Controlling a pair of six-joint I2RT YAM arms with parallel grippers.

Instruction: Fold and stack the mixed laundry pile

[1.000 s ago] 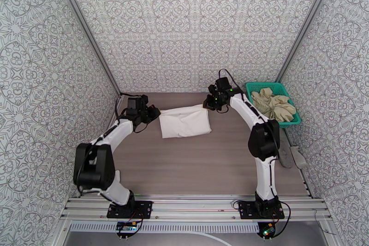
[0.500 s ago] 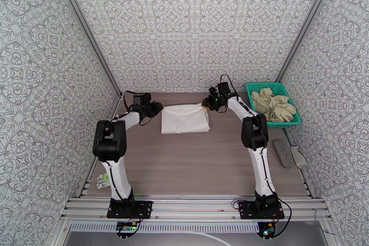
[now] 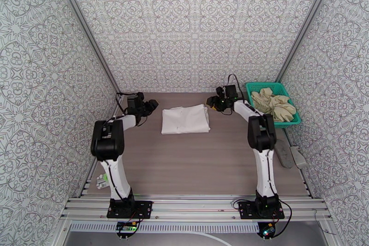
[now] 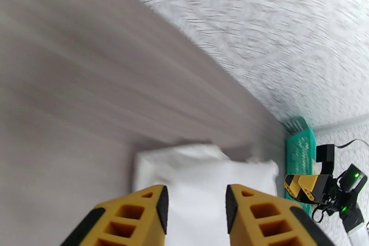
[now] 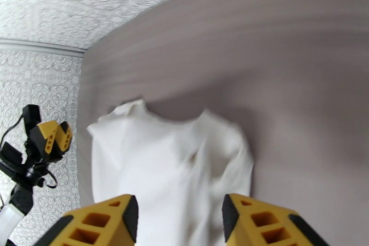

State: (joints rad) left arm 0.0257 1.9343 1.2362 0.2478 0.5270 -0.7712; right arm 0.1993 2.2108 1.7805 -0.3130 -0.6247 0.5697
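We see the white T-shirt (image 3: 185, 119) folded on the desk (image 3: 193, 168); left hand (image 3: 153, 104) and right hand (image 3: 211, 102) flank it, both released.

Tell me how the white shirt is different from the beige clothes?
The white T-shirt is folded into a flat rectangle; the beige garment is crumpled in a heap. The white T-shirt lies on the table; the beige garment sits in the teal basket. Both are soft cloth.
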